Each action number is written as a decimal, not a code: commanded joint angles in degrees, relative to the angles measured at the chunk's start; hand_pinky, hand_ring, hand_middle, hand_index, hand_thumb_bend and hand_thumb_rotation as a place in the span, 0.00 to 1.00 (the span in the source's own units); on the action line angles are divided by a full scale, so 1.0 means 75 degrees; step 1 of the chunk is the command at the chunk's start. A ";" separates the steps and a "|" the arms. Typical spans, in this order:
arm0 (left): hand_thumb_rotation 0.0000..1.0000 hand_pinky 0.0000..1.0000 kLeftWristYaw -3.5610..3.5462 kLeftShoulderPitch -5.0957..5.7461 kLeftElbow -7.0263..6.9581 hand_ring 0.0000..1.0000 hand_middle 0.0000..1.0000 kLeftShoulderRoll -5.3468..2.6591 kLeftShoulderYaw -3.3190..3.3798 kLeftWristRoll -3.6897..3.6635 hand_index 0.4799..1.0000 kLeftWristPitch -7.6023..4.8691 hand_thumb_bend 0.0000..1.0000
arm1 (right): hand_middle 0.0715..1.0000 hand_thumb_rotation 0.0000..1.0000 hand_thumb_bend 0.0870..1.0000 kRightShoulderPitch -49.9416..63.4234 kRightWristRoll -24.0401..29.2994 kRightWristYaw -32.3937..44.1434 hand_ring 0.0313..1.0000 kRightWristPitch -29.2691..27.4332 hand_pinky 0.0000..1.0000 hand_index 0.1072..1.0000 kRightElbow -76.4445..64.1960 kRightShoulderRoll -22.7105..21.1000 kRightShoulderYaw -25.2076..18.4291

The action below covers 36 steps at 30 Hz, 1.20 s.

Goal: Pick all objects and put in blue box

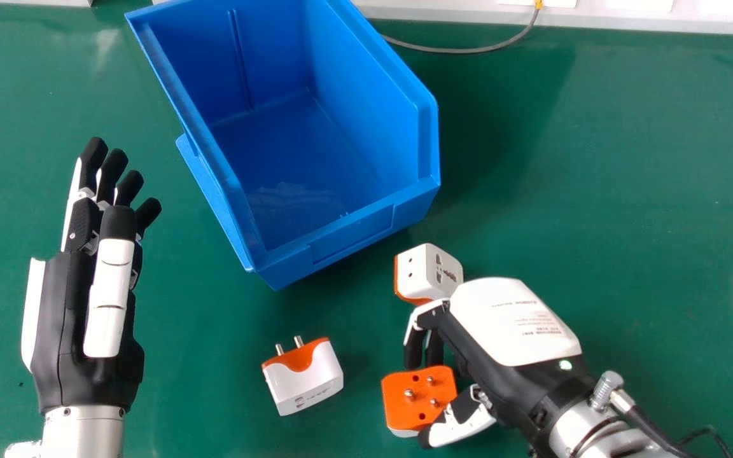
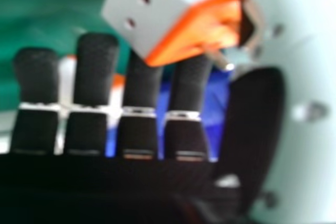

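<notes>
Smooth plastic box [image 1: 354, 236] (faintly glossy)

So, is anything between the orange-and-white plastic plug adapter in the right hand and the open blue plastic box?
Yes: a second white-and-orange adapter lies just past the right hand, roughly between the held adapter and the box, whose front wall also stands in the way.

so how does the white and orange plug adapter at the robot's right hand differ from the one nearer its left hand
The gripped adapter sits between the right hand's fingers and thumb; the loose adapter lies on the green table. The gripped adapter's orange pin face points up, while the loose adapter's pins point toward the blue plastic box. Both have metal pins.
</notes>
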 commanded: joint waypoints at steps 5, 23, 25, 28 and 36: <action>0.79 0.92 -0.0030 -0.0032 -0.0047 0.96 0.97 0.0062 0.0037 0.0049 0.93 -0.0166 0.74 | 0.40 0.00 0.47 -0.0023 0.0283 -0.1141 0.34 -0.0837 0.29 0.44 0.0209 0.0056 -0.0200; 0.79 0.92 -0.0071 -0.0077 0.0057 0.96 0.97 0.0060 0.0065 0.0011 0.93 -0.0229 0.73 | 0.44 0.00 0.47 -0.0194 0.0151 -0.3583 0.40 -0.2243 0.35 0.42 0.1143 0.0265 -0.0270; 0.79 0.92 -0.0064 -0.0085 0.0074 0.96 0.97 0.0057 0.0073 0.0003 0.93 -0.0222 0.73 | 0.44 0.00 0.47 -0.0216 0.0123 -0.3744 0.40 -0.2350 0.35 0.42 0.1201 0.0270 -0.0271; 0.79 0.92 -0.0060 -0.0084 0.0056 0.96 0.97 0.0064 0.0071 0.0004 0.93 -0.0188 0.73 | 0.44 0.00 0.46 -0.0242 0.0091 -0.3972 0.41 -0.2508 0.35 0.41 0.1284 0.0269 -0.0279; 0.79 0.92 -0.0013 -0.0081 0.0055 0.96 0.97 0.0065 0.0071 0.0093 0.93 -0.0213 0.74 | 0.45 0.00 0.46 -0.0363 -0.0009 -0.4740 0.42 -0.2988 0.35 0.41 0.1582 0.0299 -0.0297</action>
